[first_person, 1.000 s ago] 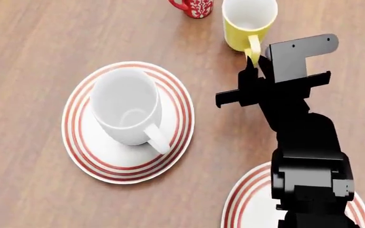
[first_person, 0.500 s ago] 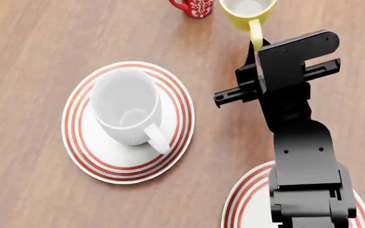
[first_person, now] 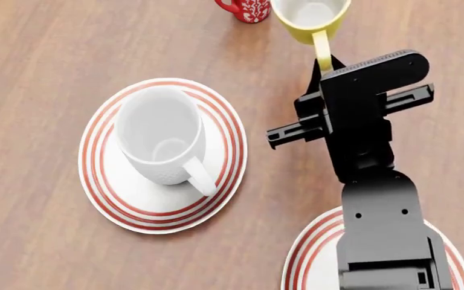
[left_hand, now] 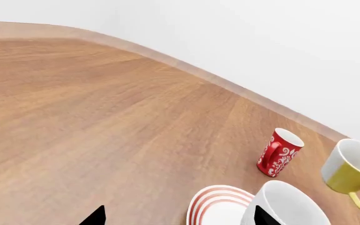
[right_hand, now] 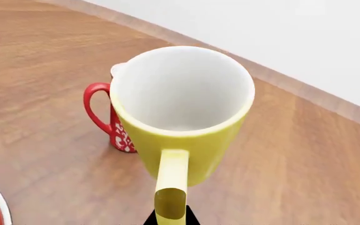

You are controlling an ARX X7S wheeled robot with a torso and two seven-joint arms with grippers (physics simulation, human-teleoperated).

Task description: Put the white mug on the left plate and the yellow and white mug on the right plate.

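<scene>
The white mug (first_person: 161, 136) stands upright on the left plate (first_person: 103, 181), handle toward me; it also shows in the left wrist view (left_hand: 292, 206). The yellow and white mug (first_person: 309, 18) is at the far edge of the head view, upright. My right gripper (first_person: 322, 63) is shut on its handle, seen close in the right wrist view (right_hand: 170, 218) with the mug (right_hand: 186, 122) just beyond. The right plate (first_person: 313, 254) lies bare under my right arm. My left gripper (left_hand: 176, 218) is open beside the left plate (left_hand: 211, 201) and holds nothing.
A red mug with a white pattern (first_person: 250, 8) stands just left of the yellow mug, close behind it in the right wrist view (right_hand: 99, 112). The wooden table's far edge meets a white wall (left_hand: 261, 47).
My right gripper has lifted the yellow mug by its handle, and both have shifted slightly toward me and left. The white mug and plates have not moved.
</scene>
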